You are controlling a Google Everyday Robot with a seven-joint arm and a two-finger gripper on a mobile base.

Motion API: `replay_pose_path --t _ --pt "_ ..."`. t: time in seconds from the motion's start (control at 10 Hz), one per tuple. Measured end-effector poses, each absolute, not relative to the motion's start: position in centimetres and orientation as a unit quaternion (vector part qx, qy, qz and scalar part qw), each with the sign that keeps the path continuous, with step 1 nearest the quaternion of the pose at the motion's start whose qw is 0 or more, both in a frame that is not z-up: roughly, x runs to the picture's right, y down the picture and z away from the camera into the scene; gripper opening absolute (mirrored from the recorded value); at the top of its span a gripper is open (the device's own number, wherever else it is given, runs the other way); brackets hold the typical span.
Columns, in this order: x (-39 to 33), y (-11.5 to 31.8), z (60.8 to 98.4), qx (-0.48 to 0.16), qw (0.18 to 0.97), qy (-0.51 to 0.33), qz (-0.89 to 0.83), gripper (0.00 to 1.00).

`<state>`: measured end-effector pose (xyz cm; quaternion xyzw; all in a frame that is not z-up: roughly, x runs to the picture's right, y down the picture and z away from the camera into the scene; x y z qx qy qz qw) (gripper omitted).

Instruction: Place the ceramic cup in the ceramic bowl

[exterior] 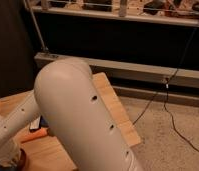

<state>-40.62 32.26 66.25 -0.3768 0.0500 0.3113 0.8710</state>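
Observation:
My white arm [78, 120] fills the middle of the camera view and runs down to the lower left corner. The gripper is out of view past the arm's lower end [5, 147], at the bottom left edge. A sliver of reddish-brown round rim [20, 161] shows just under that end; it may be the ceramic bowl, but I cannot tell. The light-blue ceramic cup is hidden or out of view.
A wooden table [110, 102] lies under the arm, its right edge dropping to a speckled floor [168, 145] with a black cable [178, 132]. A dark blue flat object [36, 123] and an orange carrot-shaped object [37, 135] peek out beside the arm. A metal rail [143, 72] runs behind.

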Motion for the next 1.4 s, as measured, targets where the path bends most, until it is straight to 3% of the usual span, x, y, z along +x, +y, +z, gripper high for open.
replay_pose_path --t 0.5,1.4 --pt "-39.8 31.6 66.4 -0.353 0.878 0.069 0.317 0.8" --pt "-32.2 19.8 67.8 -0.288 0.824 0.077 0.481 0.8"
